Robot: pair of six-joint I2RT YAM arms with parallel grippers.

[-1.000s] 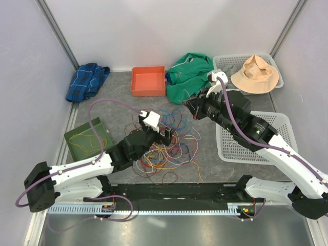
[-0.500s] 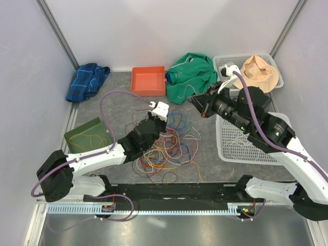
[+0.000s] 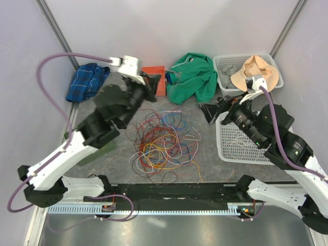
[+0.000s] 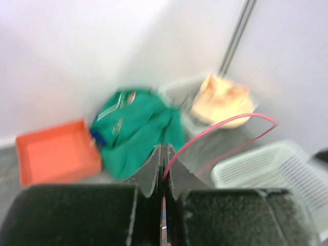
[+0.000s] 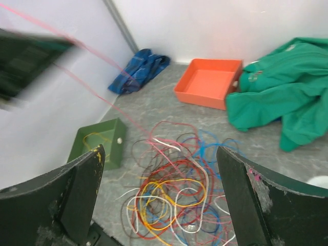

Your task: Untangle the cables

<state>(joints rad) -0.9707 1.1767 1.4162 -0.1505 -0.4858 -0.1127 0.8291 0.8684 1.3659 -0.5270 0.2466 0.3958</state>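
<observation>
The cables (image 3: 161,141) lie in a loose tangle of red, yellow, orange, blue and white loops on the grey floor, also seen in the right wrist view as cables (image 5: 179,195). My left gripper (image 3: 151,84) is raised high above the pile, in front of the orange bin, and shut on a thin pink cable (image 4: 220,128). In the left wrist view the left gripper (image 4: 163,148) has its jaws pressed together with that cable coming out between them. The pink cable (image 5: 87,51) arcs loosely down to the pile. My right gripper (image 3: 207,113) hangs open beside the white basket; the right gripper (image 5: 159,154) holds nothing.
An orange bin (image 3: 159,84), a green cloth (image 3: 192,77) and a blue plaid cloth (image 3: 84,82) lie along the back. A green box (image 5: 97,143) with a yellow wire stands on the left. One white basket (image 3: 241,146) is on the right, and another (image 3: 225,64) holds a hat (image 3: 256,72).
My left gripper closed on the pink cable above the pile, then rose up with it. My right gripper swung right toward the basket and opened.
</observation>
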